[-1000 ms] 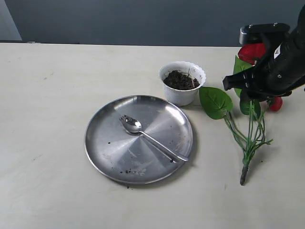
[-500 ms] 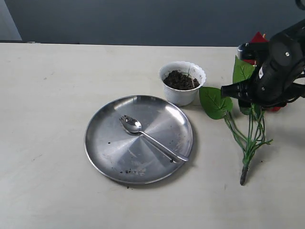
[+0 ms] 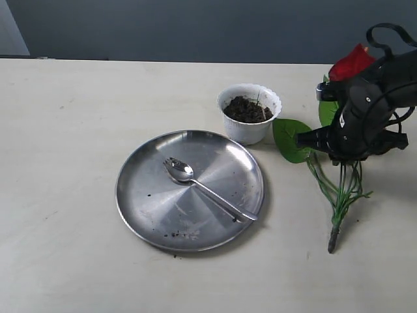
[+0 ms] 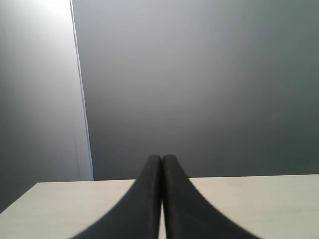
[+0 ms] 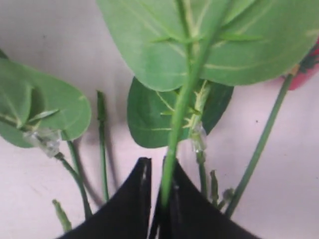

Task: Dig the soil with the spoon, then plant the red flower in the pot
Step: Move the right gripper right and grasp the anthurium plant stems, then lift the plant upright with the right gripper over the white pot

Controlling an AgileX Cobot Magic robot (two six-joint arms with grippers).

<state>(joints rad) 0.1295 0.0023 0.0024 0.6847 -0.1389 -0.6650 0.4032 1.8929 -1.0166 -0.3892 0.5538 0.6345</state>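
The white pot (image 3: 248, 133) with dark soil (image 3: 246, 109) in it stands behind the steel plate (image 3: 148, 195). The silver spoon (image 3: 207, 190) lies on that plate. The red flower (image 3: 339, 190) lies on the table to the right of the pot, with its brown base toward the front and a red bloom (image 3: 349, 63) at the back. My right gripper (image 3: 345, 152) is down on its stalks. In the right wrist view the gripper (image 5: 158, 167) is shut on one green stalk (image 5: 177, 124). My left gripper (image 4: 162, 164) is shut and empty, and does not show in the exterior view.
A green leaf (image 3: 287, 138) lies between the pot and my right arm. Crumbs of soil (image 3: 174, 233) dot the plate's front. Bare table spreads to the left and front of the plate.
My right arm has come down over the flower's stalks and its gripper now sits among them. The leaves have shifted a little. Pot, plate and spoon are unmoved.
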